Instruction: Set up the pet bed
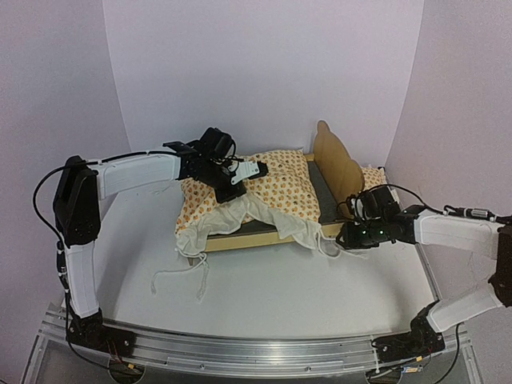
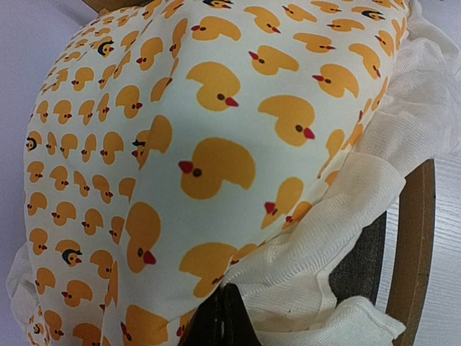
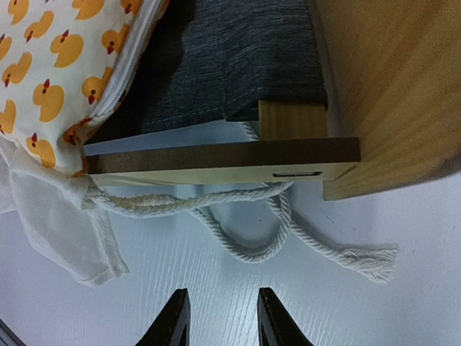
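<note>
Fabric first: clamps left gripper fully onto duck-print cushion; holds right gripper part-open, empty, rope just ahead, pet bed beyond.

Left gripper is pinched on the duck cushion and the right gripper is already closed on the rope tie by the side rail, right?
Not quite. The right gripper holds nothing: the right wrist view shows its fingers apart over bare table, short of the rope tie by the side rail. The left gripper is pinched on the duck cushion, as you said.
</note>
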`<control>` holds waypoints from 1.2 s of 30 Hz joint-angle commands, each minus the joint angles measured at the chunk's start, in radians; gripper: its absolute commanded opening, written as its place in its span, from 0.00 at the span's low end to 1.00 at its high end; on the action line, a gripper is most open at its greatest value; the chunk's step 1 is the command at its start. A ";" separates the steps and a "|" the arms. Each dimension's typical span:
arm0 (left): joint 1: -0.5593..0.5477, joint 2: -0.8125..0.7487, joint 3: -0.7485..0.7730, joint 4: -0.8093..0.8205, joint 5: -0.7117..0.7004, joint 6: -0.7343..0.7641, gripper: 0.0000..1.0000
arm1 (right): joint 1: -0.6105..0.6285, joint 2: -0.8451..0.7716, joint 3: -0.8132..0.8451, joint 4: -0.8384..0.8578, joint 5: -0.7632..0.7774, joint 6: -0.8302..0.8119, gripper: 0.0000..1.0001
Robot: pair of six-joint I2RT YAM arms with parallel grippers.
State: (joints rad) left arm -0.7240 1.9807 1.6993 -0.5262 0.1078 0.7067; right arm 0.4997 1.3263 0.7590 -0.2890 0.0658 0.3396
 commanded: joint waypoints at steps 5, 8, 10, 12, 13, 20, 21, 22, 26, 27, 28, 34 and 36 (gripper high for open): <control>0.050 -0.052 0.052 0.007 -0.048 0.004 0.00 | 0.052 0.006 -0.007 0.147 -0.101 -0.460 0.41; 0.069 -0.052 0.056 0.011 -0.051 0.005 0.00 | 0.060 -0.005 -0.025 0.147 -0.146 -0.667 0.44; 0.077 -0.052 0.059 0.009 -0.051 0.009 0.00 | 0.061 -0.003 -0.042 0.149 -0.181 -0.804 0.46; 0.079 -0.051 0.060 0.002 -0.042 0.014 0.00 | 0.060 0.019 -0.039 0.157 -0.154 -0.876 0.51; 0.079 -0.054 0.060 -0.004 -0.035 0.013 0.00 | 0.060 0.034 -0.033 0.160 -0.147 -0.912 0.53; 0.080 -0.053 0.060 -0.019 -0.012 0.008 0.00 | 0.061 0.181 0.028 0.303 -0.164 -0.932 0.46; 0.080 -0.055 0.058 -0.020 -0.008 0.007 0.00 | 0.061 0.195 0.036 0.325 -0.188 -0.917 0.43; 0.079 -0.057 0.056 -0.021 -0.005 0.005 0.00 | 0.061 0.209 0.045 0.337 -0.207 -0.899 0.41; 0.080 -0.060 0.052 -0.023 0.009 0.001 0.00 | 0.072 0.251 0.046 0.408 -0.190 -0.834 0.28; 0.080 -0.060 0.052 -0.023 0.011 -0.001 0.00 | 0.076 0.258 0.038 0.431 -0.177 -0.824 0.28; 0.079 -0.060 0.053 -0.024 0.016 -0.002 0.00 | 0.078 0.268 0.030 0.449 -0.167 -0.818 0.28; 0.080 -0.053 0.067 -0.032 0.036 -0.007 0.00 | 0.115 0.335 0.059 0.485 -0.127 -0.824 0.28; 0.079 -0.053 0.071 -0.033 0.040 -0.007 0.00 | 0.118 0.342 0.070 0.491 -0.122 -0.811 0.26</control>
State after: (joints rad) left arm -0.6514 1.9778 1.7108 -0.5503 0.1315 0.7067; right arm 0.6031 1.6458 0.7769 0.1300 -0.0825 -0.4949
